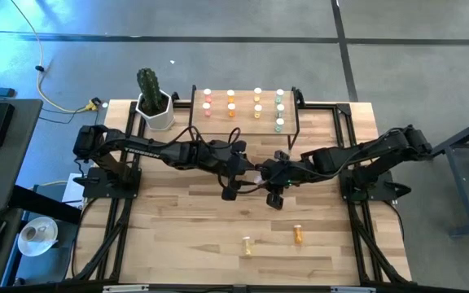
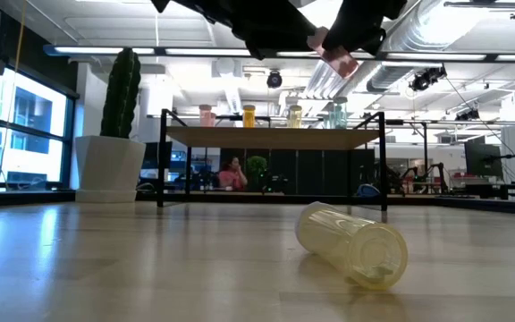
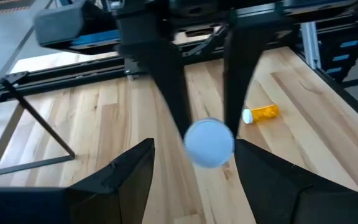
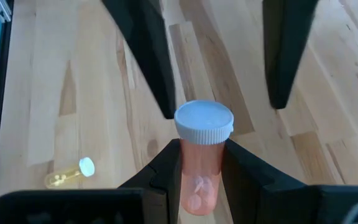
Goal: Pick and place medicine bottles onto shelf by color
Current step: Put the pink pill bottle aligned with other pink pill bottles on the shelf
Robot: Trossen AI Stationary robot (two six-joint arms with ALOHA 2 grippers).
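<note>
My right gripper [image 4: 199,149] is shut on a pink bottle [image 4: 199,180] with a white cap, high above the table's middle [image 1: 260,173]. My left gripper [image 3: 194,148] faces it, open. Its two fingers [image 4: 148,56] stand on either side of the cap [image 3: 209,143], and I see a gap between them and it. The shelf [image 1: 247,129] stands at the far edge with several bottles [image 1: 231,104] upright on it in columns of pink, orange, yellow and green. A yellow bottle [image 1: 247,244] and an orange bottle [image 1: 298,234] lie on their sides near the front. My right gripper pinches the pink bottle's body just below the cap [image 4: 199,165] between its two fingers. The fingers slant down from the table's right side. The bottle is lifted clear of the table and tilted, its capped end [image 4: 204,121] sticking out beyond the fingertips toward my left gripper.
A cactus in a white pot [image 1: 155,102] stands at the far left beside the shelf. The lying yellow bottle [image 2: 351,243] is close to the low camera. Black frame rails [image 1: 357,220] run along both sides of the wooden tabletop.
</note>
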